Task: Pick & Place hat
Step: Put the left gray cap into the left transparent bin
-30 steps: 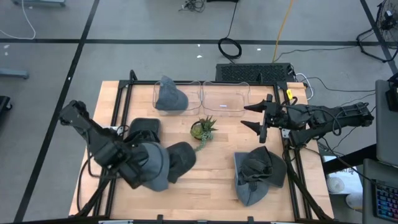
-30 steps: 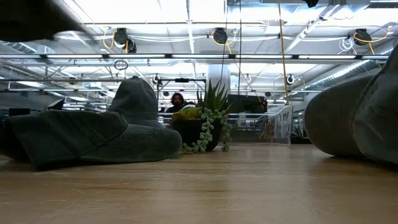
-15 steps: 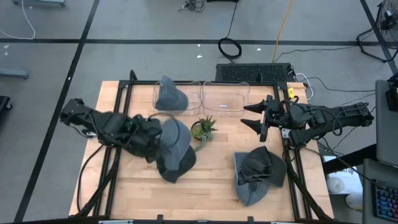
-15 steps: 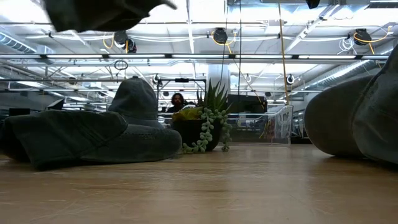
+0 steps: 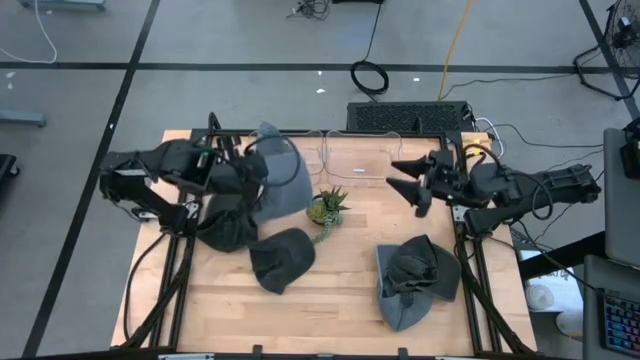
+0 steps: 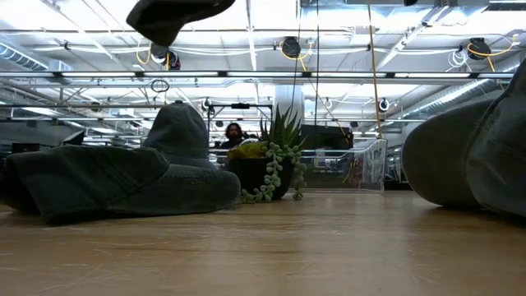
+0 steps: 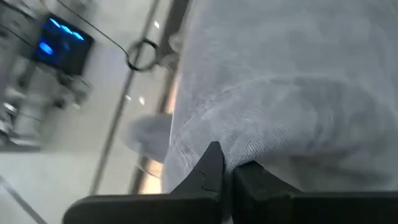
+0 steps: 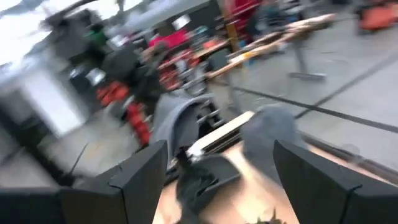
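Note:
My left gripper (image 5: 248, 176) is shut on a grey hat (image 5: 283, 180), held high over the left clear bin (image 5: 312, 150) at the table's far side. The held hat shows at the top of the low view (image 6: 177, 12) and fills the left wrist view (image 7: 286, 81). A dark hat (image 5: 226, 226) and a grey hat (image 5: 281, 261) lie on the table's left half. Another grey hat (image 5: 414, 282) lies near the right. My right gripper (image 5: 398, 176) is open and empty above the table, by the right bin (image 5: 362, 158). My left gripper pinches the hat's grey cloth (image 7: 219, 138) between its two shut fingers (image 7: 211, 171), coming from the table's left, tilted steeply down. Which part of the hat this is, I cannot tell. The hat is lifted clear of the table and hangs out past the fingers.
A small potted plant (image 5: 327, 207) stands at the table's middle, just near of the held hat. Two clear bins stand side by side along the far edge. Black frame rails (image 5: 190, 180) run along both sides of the table.
My left gripper has carried the grey hat from low over the table's near left, up and toward the far edge, to above the left bin. The hat is lifted clear; the two hats beneath stayed on the table.

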